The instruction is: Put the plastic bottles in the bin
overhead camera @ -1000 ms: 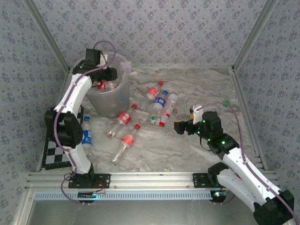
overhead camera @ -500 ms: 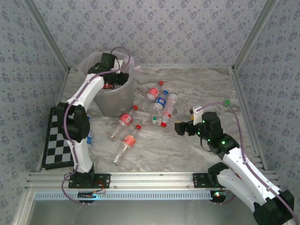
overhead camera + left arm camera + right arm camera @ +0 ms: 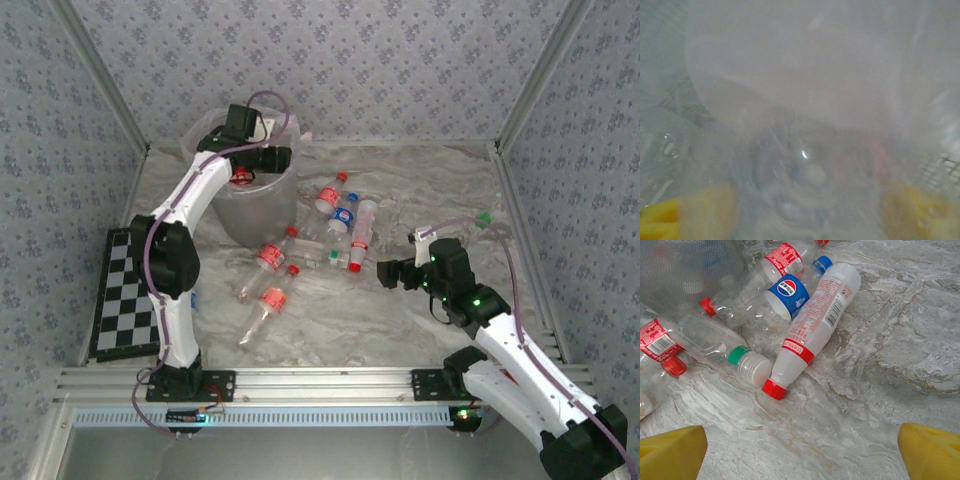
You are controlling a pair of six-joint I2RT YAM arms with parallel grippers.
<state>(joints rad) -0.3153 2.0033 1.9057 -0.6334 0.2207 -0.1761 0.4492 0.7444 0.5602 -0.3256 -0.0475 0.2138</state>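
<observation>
The bin (image 3: 262, 212) stands at the back left, translucent and bag-lined. My left gripper (image 3: 272, 160) reaches over its rim. In the left wrist view its yellow fingers (image 3: 690, 212) stand wide apart, open, with a blurred clear bottle (image 3: 805, 190) between them inside the bin; contact is too blurred to tell. A red-labelled bottle (image 3: 240, 178) shows at the bin's mouth. Several plastic bottles (image 3: 345, 215) lie to the right of the bin. My right gripper (image 3: 385, 272) hovers open beside them, facing a white red-capped bottle (image 3: 812, 325), a blue-labelled one (image 3: 786, 292) and a green-capped one (image 3: 710, 337).
A checkerboard mat (image 3: 120, 295) lies at the left edge. Two red-labelled bottles (image 3: 272, 297) rest in front of the bin, and a blue one (image 3: 193, 298) peeks out behind the left arm. Patterned walls close three sides. Bare marbled table (image 3: 840, 430) lies under my right gripper.
My left arm has swung right across the bin's mouth and its jaws have widened. The bin has shifted a little to the right. The right arm has barely moved.
</observation>
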